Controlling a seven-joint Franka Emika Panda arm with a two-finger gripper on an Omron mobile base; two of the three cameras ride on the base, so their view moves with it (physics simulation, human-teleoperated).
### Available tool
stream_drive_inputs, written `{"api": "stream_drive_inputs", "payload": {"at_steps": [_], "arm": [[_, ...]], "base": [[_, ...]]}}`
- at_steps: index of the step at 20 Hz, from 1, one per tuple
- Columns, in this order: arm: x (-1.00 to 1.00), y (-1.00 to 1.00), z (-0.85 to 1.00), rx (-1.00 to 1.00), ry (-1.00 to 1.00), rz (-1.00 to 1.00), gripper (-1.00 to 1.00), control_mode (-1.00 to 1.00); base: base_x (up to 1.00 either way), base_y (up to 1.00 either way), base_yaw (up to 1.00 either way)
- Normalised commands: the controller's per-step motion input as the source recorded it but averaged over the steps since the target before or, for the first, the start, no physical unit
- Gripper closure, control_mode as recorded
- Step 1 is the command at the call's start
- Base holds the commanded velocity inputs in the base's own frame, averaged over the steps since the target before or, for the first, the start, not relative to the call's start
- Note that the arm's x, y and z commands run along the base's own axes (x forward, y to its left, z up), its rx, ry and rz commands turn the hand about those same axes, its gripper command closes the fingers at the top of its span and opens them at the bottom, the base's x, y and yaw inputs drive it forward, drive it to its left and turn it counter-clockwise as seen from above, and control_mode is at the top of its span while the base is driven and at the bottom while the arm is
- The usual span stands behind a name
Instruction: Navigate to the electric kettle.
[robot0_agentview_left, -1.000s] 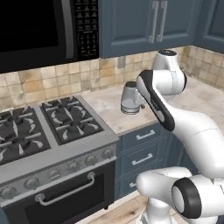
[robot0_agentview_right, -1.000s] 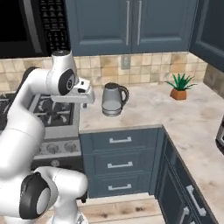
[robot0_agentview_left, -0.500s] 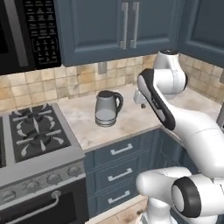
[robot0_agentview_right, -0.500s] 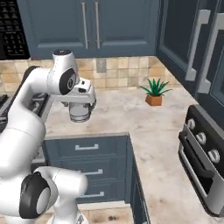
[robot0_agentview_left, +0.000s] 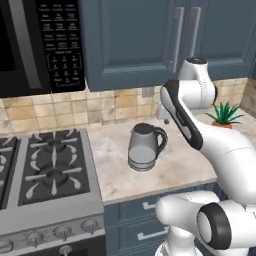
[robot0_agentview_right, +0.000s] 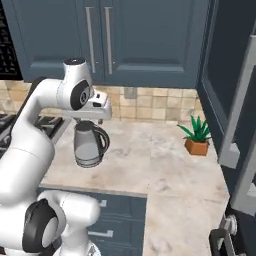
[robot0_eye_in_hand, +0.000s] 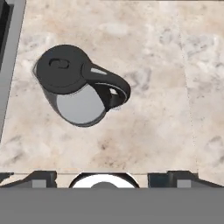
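The electric kettle (robot0_agentview_left: 142, 149) is small and silvery-grey, with a dark lid, a black loop handle and a round flat base. It stands upright on the marble counter (robot0_agentview_left: 185, 167) just right of the stove. In the right base view the kettle (robot0_agentview_right: 88, 146) sits directly under my raised hand. My gripper (robot0_agentview_right: 98, 115) hangs above it, apart from it, with nothing in it. Its fingers are spread wide apart. From the hand view I look straight down on the kettle (robot0_eye_in_hand: 76, 89), its handle pointing right.
A gas stove (robot0_agentview_left: 42, 170) lies left of the kettle, with a black microwave (robot0_agentview_left: 35, 45) above it. Blue wall cabinets (robot0_agentview_right: 135, 40) hang overhead. A small potted plant (robot0_agentview_right: 196, 137) stands at the back right corner. Drawers (robot0_agentview_right: 115, 220) run under the counter, and a countertop appliance (robot0_agentview_right: 235, 235) is at far right.
The whole scene has slid as the base drove right along the counter and turned; the stove went leftward and the kettle now stands near the middle of the left base view and left of the middle in the right one, under my hand.
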Motion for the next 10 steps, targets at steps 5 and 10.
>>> {"api": "stream_drive_inputs", "payload": {"at_steps": [5, 10], "arm": [[0.0, 0.0, 0.0, 0.0, 0.0, 0.0, -1.0, 1.0], [0.0, 0.0, 0.0, 0.0, 0.0, 0.0, -1.0, 1.0]], "base": [[0.84, -0.26, 0.4], [0.97, -0.09, 0.21]]}}
